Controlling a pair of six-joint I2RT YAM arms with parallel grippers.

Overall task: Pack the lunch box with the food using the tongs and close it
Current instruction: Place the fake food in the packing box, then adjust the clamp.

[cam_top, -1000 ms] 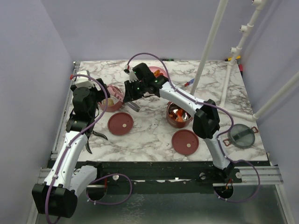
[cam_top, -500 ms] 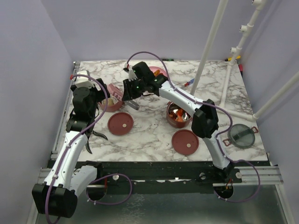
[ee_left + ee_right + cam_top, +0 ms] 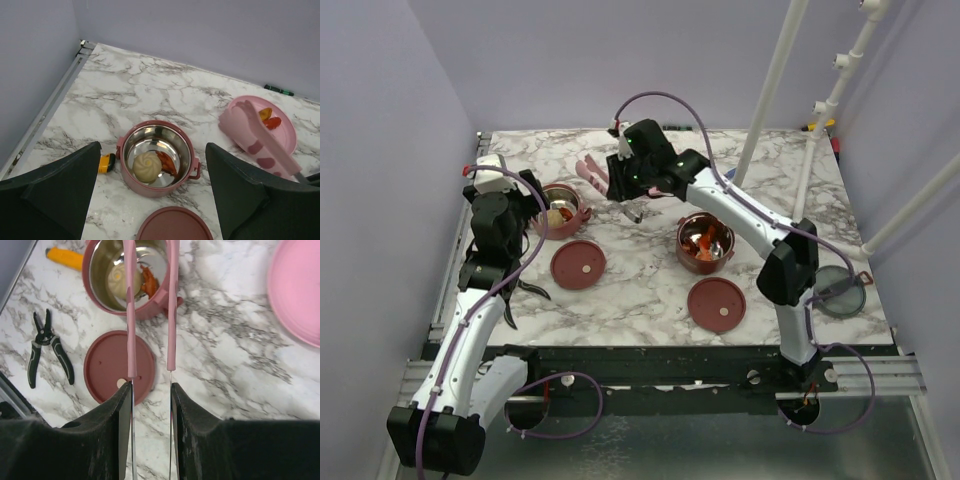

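Packing underway: the lunch box tier (image 3: 560, 210) near the tabletop's left edge holds a ball (image 3: 146, 165) and red piece (image 3: 167, 162), and the centre tier (image 3: 705, 243) holds more. The lids (image 3: 578, 265) are off. Right pincer (image 3: 151, 390) grips the tongs (image 3: 131, 315) toward the back edge. The pink plate (image 3: 289, 135) seems to carry two pieces (image 3: 270, 119). Left pincer (image 3: 152, 192) gapes empty.

Robot lab test cell, definitely not a kitchen

Two robot arms, left (image 3: 470, 320) and right (image 3: 740, 215), are bolted to an aluminium rail (image 3: 880, 375) along the near edge of a marble-print table (image 3: 650, 290). Plain lilac walls (image 3: 620, 60) box the table in on its left and far sides, white pipe poles (image 3: 770, 80) stand at its right, and purple cable (image 3: 570, 374) loops below its near edge. On the table, a lunch box (image 3: 155, 191) tier shares space with pliers (image 3: 60, 357).
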